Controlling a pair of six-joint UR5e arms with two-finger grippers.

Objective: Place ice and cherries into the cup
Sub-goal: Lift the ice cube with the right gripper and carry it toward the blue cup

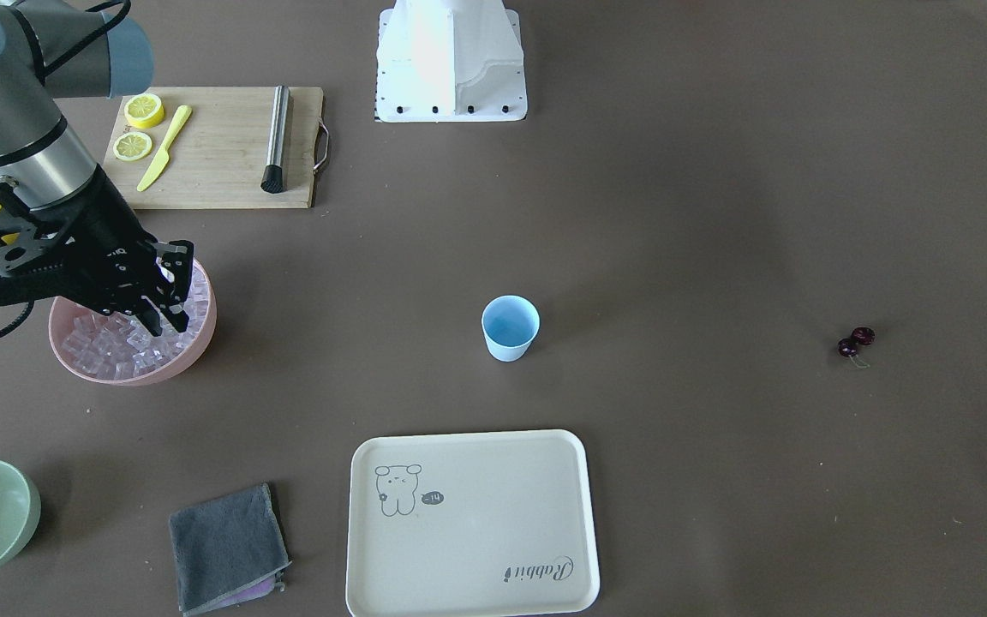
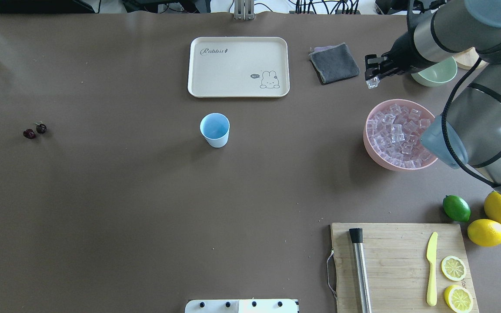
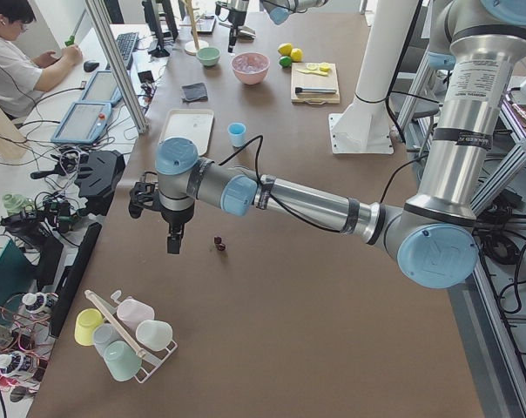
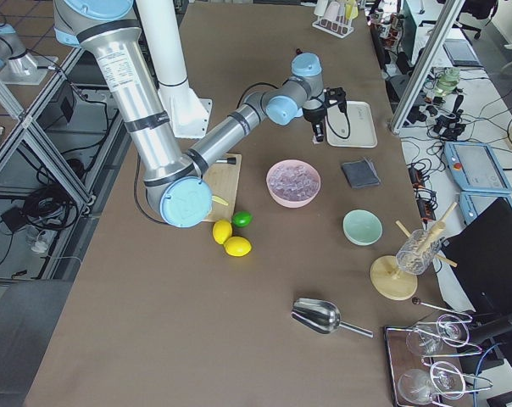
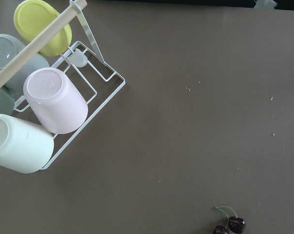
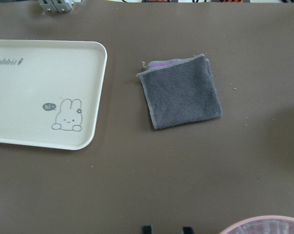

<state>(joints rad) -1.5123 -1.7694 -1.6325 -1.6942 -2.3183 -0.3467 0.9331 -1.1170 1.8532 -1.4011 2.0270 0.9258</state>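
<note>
The light-blue cup (image 1: 510, 327) stands upright mid-table, also in the overhead view (image 2: 215, 129). The ice (image 2: 396, 130) fills a pink bowl (image 2: 370, 145). My right gripper (image 2: 371, 78) hangs above the bowl's far side, and a small clear cube shows between its fingertips (image 1: 170, 319). The cherries (image 2: 35, 131) lie alone on the table far to the left, also in the left wrist view (image 5: 232, 225). My left gripper (image 3: 173, 242) hovers high above the table, some way from the cherries. It shows only in the side view, so I cannot tell whether it is open or shut.
A cream tray (image 2: 238, 65) and a grey cloth (image 2: 334, 63) lie beyond the cup. A pale green bowl (image 2: 437, 74) sits behind the right arm. A cutting board (image 2: 398, 265) holds lemon slices, a knife and a muddler; a lime (image 2: 456, 208) and lemons lie beside it. A cup rack (image 5: 45, 97) stands near the left gripper.
</note>
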